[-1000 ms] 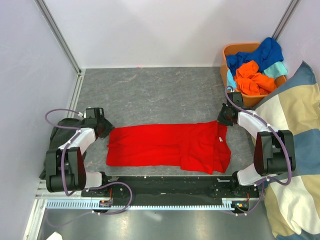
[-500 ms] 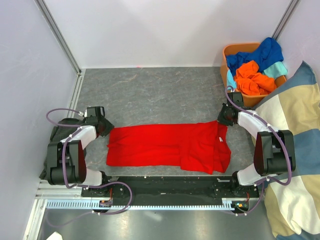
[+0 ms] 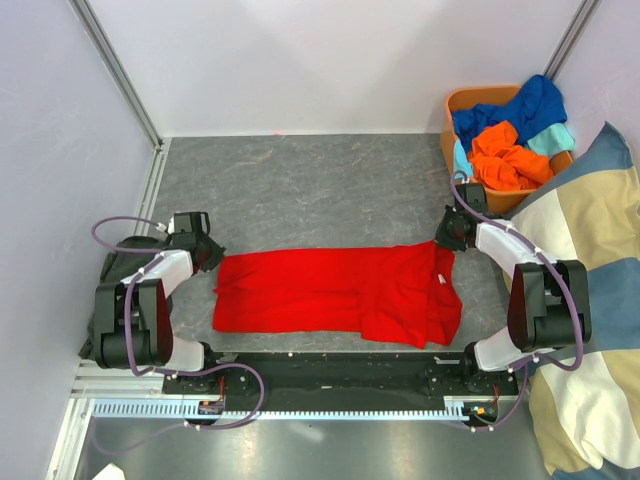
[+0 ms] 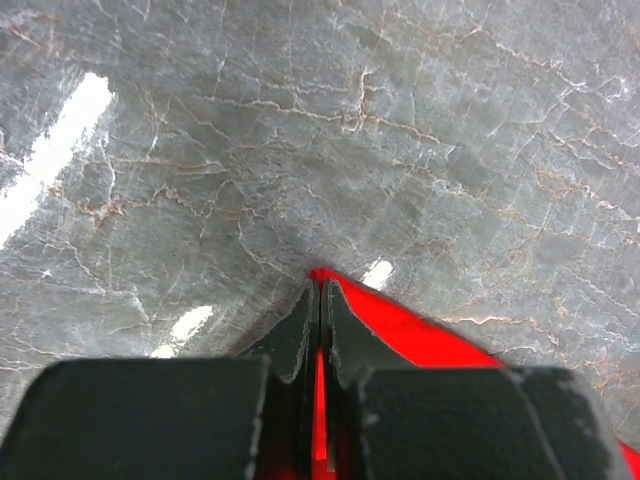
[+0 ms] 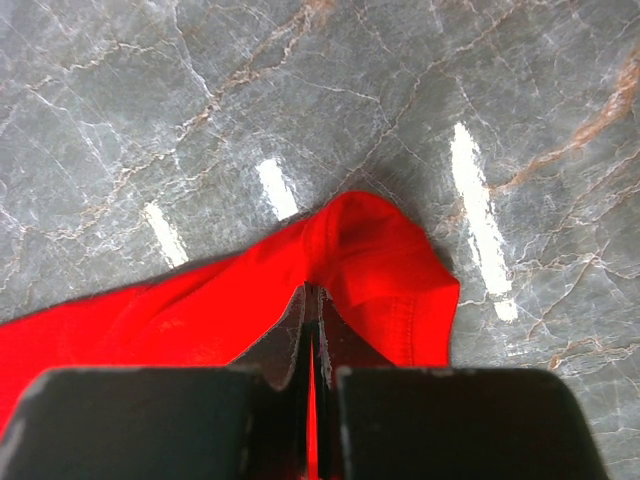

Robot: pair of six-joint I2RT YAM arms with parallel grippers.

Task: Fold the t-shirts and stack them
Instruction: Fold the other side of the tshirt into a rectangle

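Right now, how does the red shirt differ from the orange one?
The red t-shirt lies spread out on the table; the orange t-shirt sits crumpled in the basket. The left gripper and right gripper each pinch the red one's edge; no gripper holds the orange one. Both are plain bright fabric.

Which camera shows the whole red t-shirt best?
The top external view: the soft red fabric t-shirt lies spread out whole on the grey marbled table. Each wrist view shows only a part of it.

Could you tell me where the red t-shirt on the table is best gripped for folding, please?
Grip the red t-shirt at its two far corners, from each end: it lies flat and long, and the left gripper and right gripper are shut there.
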